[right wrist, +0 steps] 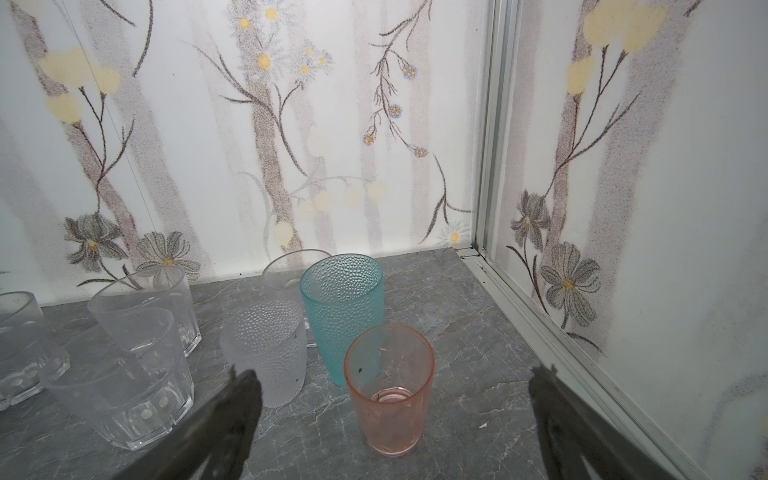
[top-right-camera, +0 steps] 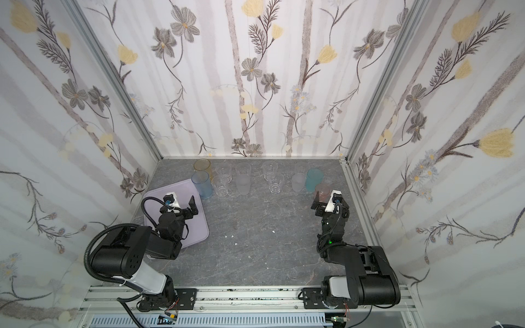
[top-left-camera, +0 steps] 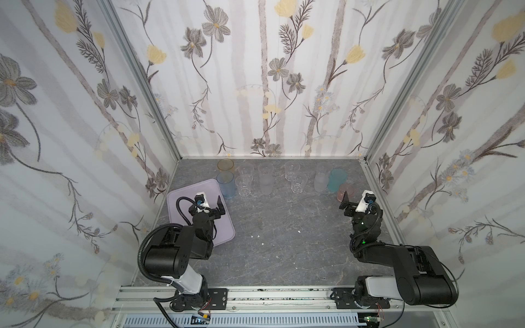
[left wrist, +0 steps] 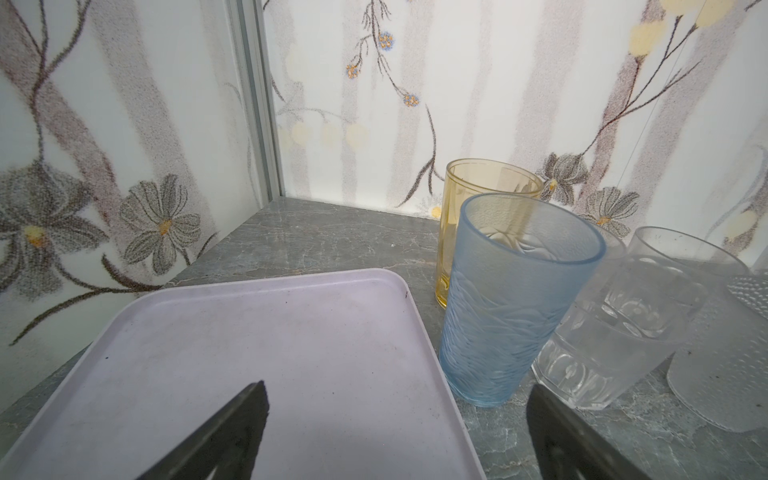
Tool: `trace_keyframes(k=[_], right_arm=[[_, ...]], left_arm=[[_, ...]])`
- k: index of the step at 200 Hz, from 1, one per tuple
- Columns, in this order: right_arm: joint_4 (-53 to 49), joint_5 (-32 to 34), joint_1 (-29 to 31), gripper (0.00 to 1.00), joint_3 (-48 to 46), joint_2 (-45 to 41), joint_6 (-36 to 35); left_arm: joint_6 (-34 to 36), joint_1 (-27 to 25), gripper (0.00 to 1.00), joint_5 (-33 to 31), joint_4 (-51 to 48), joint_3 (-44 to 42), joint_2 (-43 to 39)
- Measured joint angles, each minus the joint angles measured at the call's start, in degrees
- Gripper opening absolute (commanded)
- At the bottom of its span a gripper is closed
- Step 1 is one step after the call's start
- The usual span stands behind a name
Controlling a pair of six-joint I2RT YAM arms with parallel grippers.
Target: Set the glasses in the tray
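Observation:
The pale lilac tray [top-left-camera: 225, 228] [top-right-camera: 200, 227] [left wrist: 291, 353] lies at the left with nothing on it. Several glasses stand along the back wall: amber [top-left-camera: 225, 165] [left wrist: 469, 195], blue [top-left-camera: 226, 186] [left wrist: 511, 307], clear and frosted ones [top-left-camera: 266, 184], teal [top-left-camera: 336, 179] [right wrist: 340, 307] and pink [top-left-camera: 347, 189] [right wrist: 388, 386]. My left gripper [top-left-camera: 209, 204] [left wrist: 397, 388] hovers open over the tray's far right corner, just short of the blue glass. My right gripper [top-left-camera: 355, 198] [right wrist: 397, 374] is open, with the pink glass centred just ahead of its gap, untouched.
Flowered walls close in the back and both sides, and a metal rail [right wrist: 540, 332] runs along the right wall close to my right gripper. Small white crumbs [top-left-camera: 299, 232] lie on the grey marbled table [top-left-camera: 284, 241].

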Motion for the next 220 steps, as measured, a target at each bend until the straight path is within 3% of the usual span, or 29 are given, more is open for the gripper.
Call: trace_keyframes(k=[98,220], right_arm=[[0.0,0.0,0.0,1.0,0.0,0.0,0.0],[0.0,0.0,0.0,1.0,0.0,0.0,0.0]], left_arm=[[-0.1,0.1,1.0,-0.3,0.0,0.0,0.0],[-1.1,-2.1,1.0,-9.8,-2.5,-0.2,-5.6]])
